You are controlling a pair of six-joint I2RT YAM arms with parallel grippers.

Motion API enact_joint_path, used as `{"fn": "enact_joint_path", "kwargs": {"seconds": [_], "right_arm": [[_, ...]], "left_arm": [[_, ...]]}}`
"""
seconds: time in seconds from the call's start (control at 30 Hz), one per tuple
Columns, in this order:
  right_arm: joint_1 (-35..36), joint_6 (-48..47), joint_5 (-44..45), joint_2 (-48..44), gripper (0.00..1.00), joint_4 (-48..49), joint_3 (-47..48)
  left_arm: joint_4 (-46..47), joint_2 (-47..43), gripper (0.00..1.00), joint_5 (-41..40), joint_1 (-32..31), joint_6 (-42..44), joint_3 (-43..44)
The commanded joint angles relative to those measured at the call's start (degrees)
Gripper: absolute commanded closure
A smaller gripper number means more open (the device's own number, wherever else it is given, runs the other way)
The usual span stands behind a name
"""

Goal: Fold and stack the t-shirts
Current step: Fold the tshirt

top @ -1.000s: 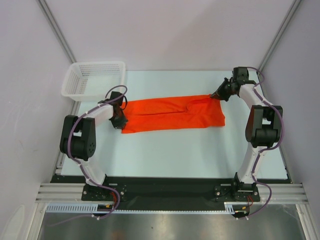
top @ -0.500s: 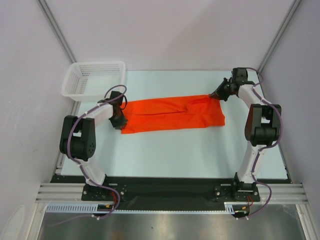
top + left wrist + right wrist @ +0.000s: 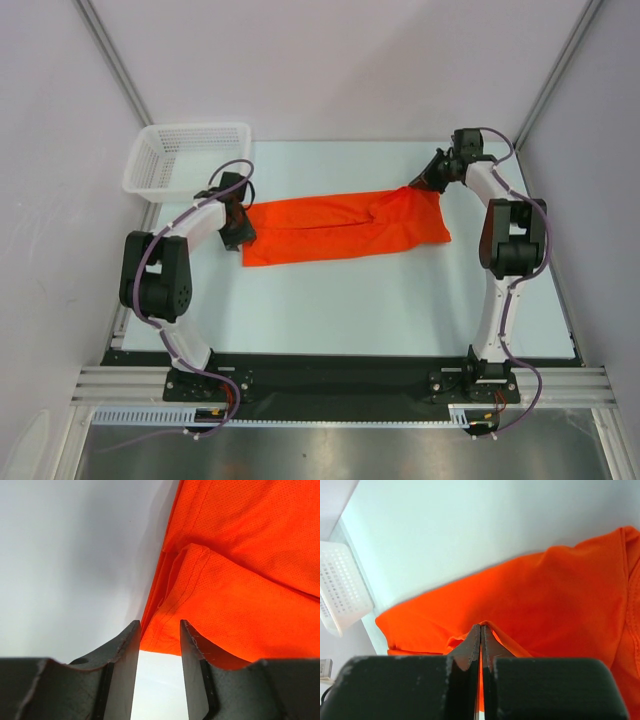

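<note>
Lengthwise-folded t-shirt [image 3: 340, 232] lies as a long flat band across the middle of the table [image 3: 330, 320]; the step in hand, as judged, is the cross fold that brings one end of the band over the other. Left gripper [image 3: 160, 630] sits low at the band's left end with its jaws apart, the hemmed corner just at the mouth of the gap and not yet clamped; it should go in until every layer lies between the fingers before closing, since a shallow bite on thin cloth is likely to catch the top layer alone. Farther back, right gripper [image 3: 481, 627] is closed tight on a small raised pinch at the band's far right corner, the cloth tenting up around it; a clean fold calls for both grips lifting together, the band taut and its edges matched, so that no slack bunches mid-band. White mesh basket [image 3: 190, 128] stands at the table's far left corner, near the band's left end.
</note>
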Motion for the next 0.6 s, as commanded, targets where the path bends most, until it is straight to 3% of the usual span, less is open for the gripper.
{"fn": "enact_joint_path", "kwargs": {"seconds": [0.0,0.33,0.57], "right_arm": [[-0.08,-0.79,-0.23,1.96,1.00,0.40,4.27],[-0.08,-1.50,0.56,4.60,0.99,-0.83,5.16],[-0.16,-3.25,-0.32,7.94,0.87,-1.62,10.15]], "left_arm": [[-0.74,-2.68,0.57,-0.99,-0.65,1.17,2.05],[-2.32,-2.51,0.57,1.29,-1.18,2.31,6.97],[-2.50,-1.45,0.57,3.40,-1.62,2.93,9.96]]}}
